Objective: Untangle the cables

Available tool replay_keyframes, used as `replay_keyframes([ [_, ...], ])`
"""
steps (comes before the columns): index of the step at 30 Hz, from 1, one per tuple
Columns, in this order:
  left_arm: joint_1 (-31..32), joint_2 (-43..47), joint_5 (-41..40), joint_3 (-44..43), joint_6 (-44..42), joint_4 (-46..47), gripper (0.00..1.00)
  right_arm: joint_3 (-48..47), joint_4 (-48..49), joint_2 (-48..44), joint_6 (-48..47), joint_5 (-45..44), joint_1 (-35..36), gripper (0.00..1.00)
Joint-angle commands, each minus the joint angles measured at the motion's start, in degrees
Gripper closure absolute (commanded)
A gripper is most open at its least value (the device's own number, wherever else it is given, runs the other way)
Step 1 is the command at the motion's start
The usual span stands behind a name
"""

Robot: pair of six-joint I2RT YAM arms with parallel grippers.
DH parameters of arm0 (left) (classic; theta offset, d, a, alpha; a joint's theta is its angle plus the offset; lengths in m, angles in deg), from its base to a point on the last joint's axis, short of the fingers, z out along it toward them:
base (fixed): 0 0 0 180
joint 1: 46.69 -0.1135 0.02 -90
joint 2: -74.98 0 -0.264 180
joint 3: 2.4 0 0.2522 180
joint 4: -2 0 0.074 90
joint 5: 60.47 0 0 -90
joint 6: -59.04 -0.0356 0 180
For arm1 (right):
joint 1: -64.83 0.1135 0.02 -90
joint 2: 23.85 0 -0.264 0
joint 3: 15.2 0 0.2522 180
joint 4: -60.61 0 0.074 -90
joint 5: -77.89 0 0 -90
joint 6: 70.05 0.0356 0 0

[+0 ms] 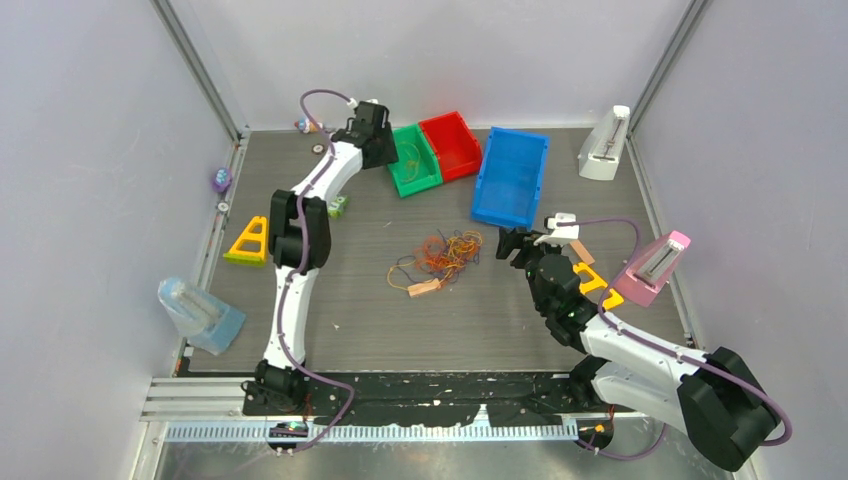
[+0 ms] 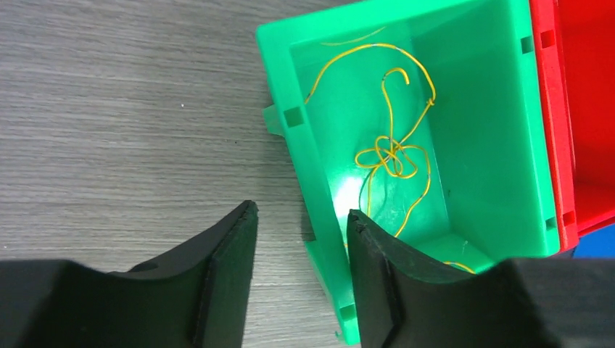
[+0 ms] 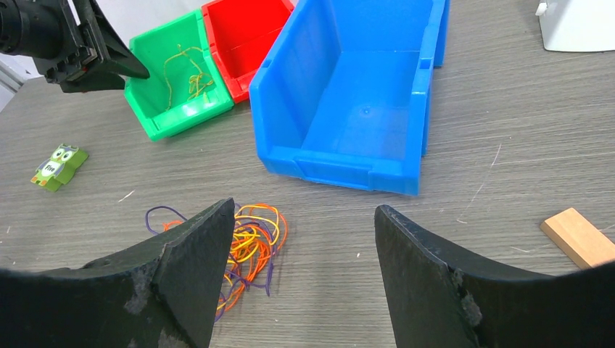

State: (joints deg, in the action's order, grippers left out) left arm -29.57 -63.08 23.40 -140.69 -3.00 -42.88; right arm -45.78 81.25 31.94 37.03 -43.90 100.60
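Tangled cables (image 1: 445, 255) heaped on the table (image 1: 400, 330).
One yellow cable (image 2: 391, 154) is laid apart in the green bin (image 2: 493, 109). The left gripper (image 2: 301, 217) is held spread over that bin's edge; the right gripper (image 3: 304, 214) is spread wide near the heap, nothing gripped.

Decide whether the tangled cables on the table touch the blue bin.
Apart. The right wrist view shows bare table between the cable tangle and the blue bin at its front wall.
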Motion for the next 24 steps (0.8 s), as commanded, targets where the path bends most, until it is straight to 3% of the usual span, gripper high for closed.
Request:
replay_keyframes([
  [1, -1.1, 4.2, 0.2, 2.3, -1.9, -0.5, 0.55, -1.6, 1.6, 0.2, 0.2, -0.1, -0.3, 0.25],
  [6, -2.5, 6.2, 0.3, 5.6, -1.8, -2.7, 0.85, -1.6, 1.6, -0.1, -0.1, -0.2, -0.3, 0.25],
  [12, -3.7, 20.3, -3.6, 28.0, -0.4, 7.9, 0.87, -2.5, 1.1, 1.4, -0.3, 1.2, -0.3, 0.24],
  [16, -5.0, 28.5, -3.8, 40.2, 1.8, 13.4, 0.85, -5.9, -1.7, 5.9, 0.3, 4.1, -0.5, 0.14],
  [19, -5.4, 31.7, -3.1, 45.8, 2.8, 15.2, 0.76, -9.5, -4.9, 9.3, 1.0, 6.9, -0.5, 0.08],
  [21, -5.5, 32.9, -1.3, 46.4, 2.4, 14.4, 0.57, -11.3, -6.2, 11.8, 1.3, 9.0, -0.5, 0.04],
  [24, -5.5, 34.5, 1.1, 46.4, 1.8, 12.9, 0.4, -13.8, -7.8, 16.3, 1.2, 12.9, -0.6, 0.01],
])
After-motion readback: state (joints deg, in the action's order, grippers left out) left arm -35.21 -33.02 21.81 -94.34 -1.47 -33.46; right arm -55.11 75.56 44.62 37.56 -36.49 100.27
